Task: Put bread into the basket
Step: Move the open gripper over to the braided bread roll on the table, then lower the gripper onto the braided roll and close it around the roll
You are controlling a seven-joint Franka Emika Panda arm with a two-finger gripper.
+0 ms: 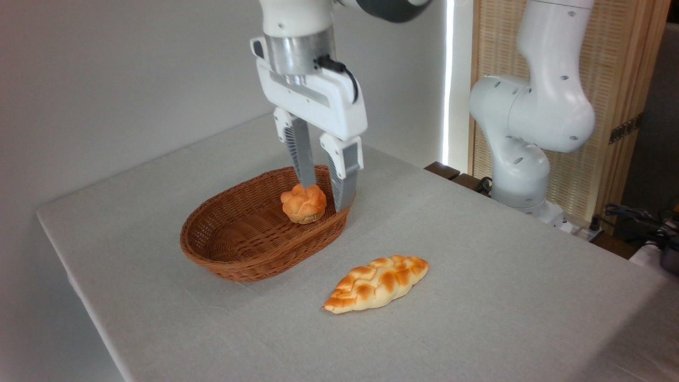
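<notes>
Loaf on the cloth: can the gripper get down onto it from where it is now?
Probably yes. The loaf lies alone on the table, nothing over it; the open gripper sits over the basket by the bun.

Table [477,318] covered in pale grey cloth, fills the near scene. Plain white wall [106,79] far left. Bright strip of daylight [450,79] at centre-right edge of the wall. Woven wood-framed screen [620,106] far right. Dark cables [636,217], maybe some equipment, low at the right edge.
</notes>
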